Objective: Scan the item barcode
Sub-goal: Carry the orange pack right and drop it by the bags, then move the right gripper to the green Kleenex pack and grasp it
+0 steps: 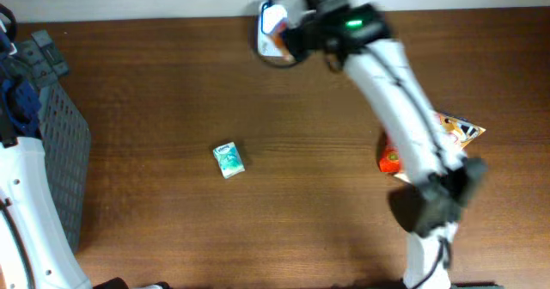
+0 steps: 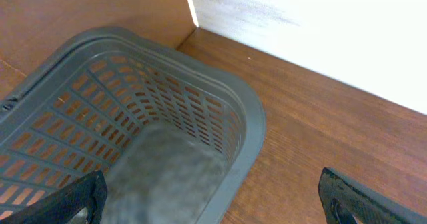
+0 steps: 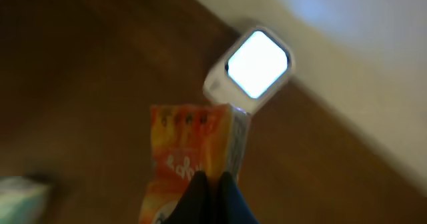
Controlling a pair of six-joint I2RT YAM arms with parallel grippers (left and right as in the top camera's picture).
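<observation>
Overhead, the right arm's white links reach across the brown wooden table point(image 1: 172, 83) to its far edge, where the white barcode scanner with a glowing square window point(image 1: 272, 17) sits. The right gripper point(image 1: 290, 41) hangs just beside the scanner, on its right side, pinched tight on a small orange and yellow printed packet point(image 1: 277, 46).

From the right wrist, the dark fingers point(image 3: 230, 199) of the right gripper point(image 3: 212, 184) are closed together on the lower part of the orange and yellow printed packet point(image 3: 190, 144). Its upper edge stands just below the scanner point(image 3: 257, 64) window. The picture is too blurred to show a barcode or whether packet and scanner touch.

A small green and white packet point(image 1: 228, 160) lies flat well apart from the scanner, toward the near edge and a little to the left. A second orange and yellow packet point(image 1: 457, 131) lies well to the right of the scanner, partly hidden under the right arm.

Far left of the scanner, at the table's left side, stands a grey perforated plastic basket point(image 1: 64, 138). From the left wrist, the left gripper point(image 2: 212, 177) hovers over the basket's rim point(image 2: 250, 127). Its two dark fingertips point(image 2: 73, 201) are spread wide and grip nothing.
</observation>
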